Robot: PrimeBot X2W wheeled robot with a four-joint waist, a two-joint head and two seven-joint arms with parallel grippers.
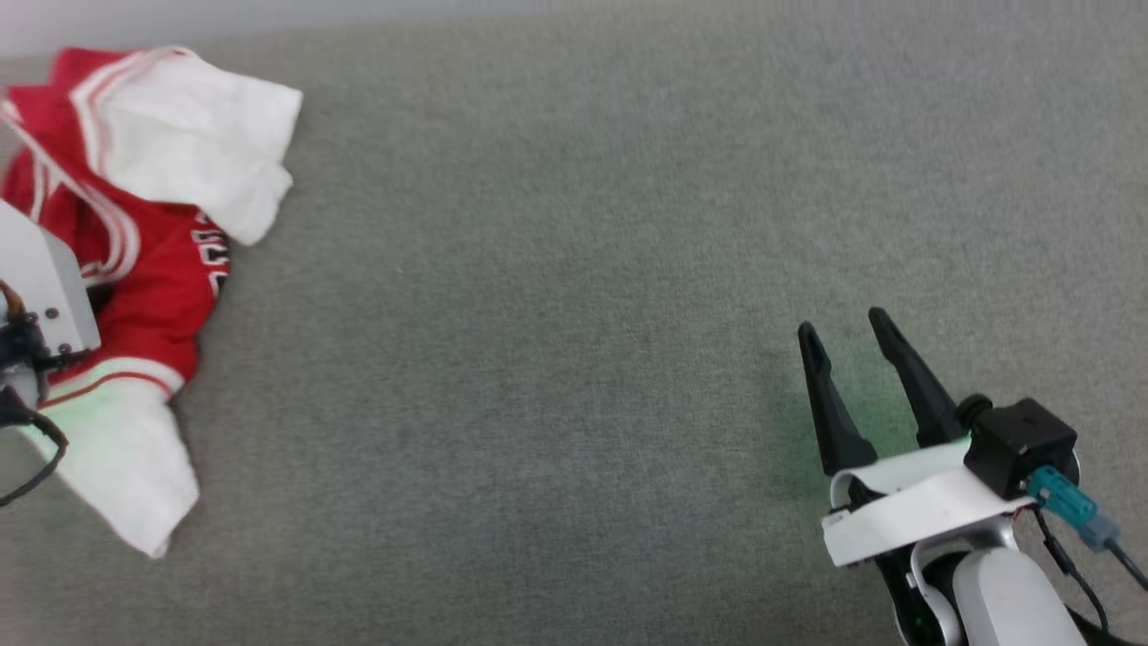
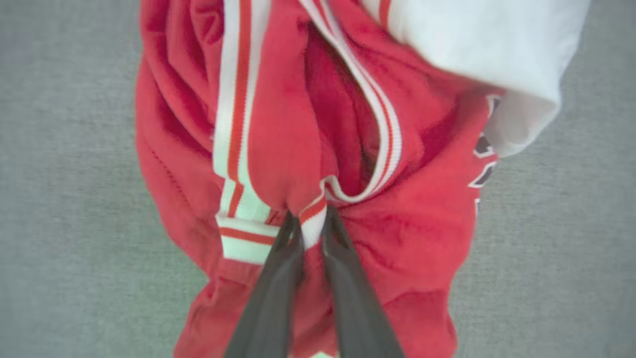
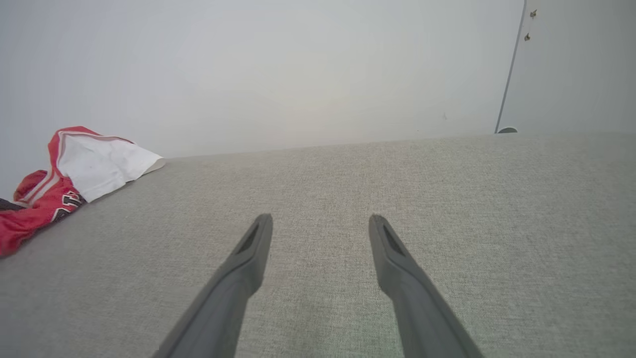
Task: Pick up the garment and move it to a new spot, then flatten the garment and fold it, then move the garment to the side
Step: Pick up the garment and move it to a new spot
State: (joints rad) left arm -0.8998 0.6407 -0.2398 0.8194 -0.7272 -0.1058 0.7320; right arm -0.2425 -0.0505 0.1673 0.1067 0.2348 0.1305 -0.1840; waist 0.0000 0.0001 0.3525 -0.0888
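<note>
The garment (image 1: 152, 296) lies bunched at the far left of the grey mat (image 1: 574, 359). The left gripper (image 2: 310, 219) pinches just its striped edge, which may slip out when lifted. The right gripper (image 1: 841, 321) is wide open, empty.

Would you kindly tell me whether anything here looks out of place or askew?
The garment lies crumpled in a heap on the grey surface at the robot's far left, a white sleeve flopped over its red body. The left gripper pinches its striped trim. Nothing looks torn or spilled.
</note>
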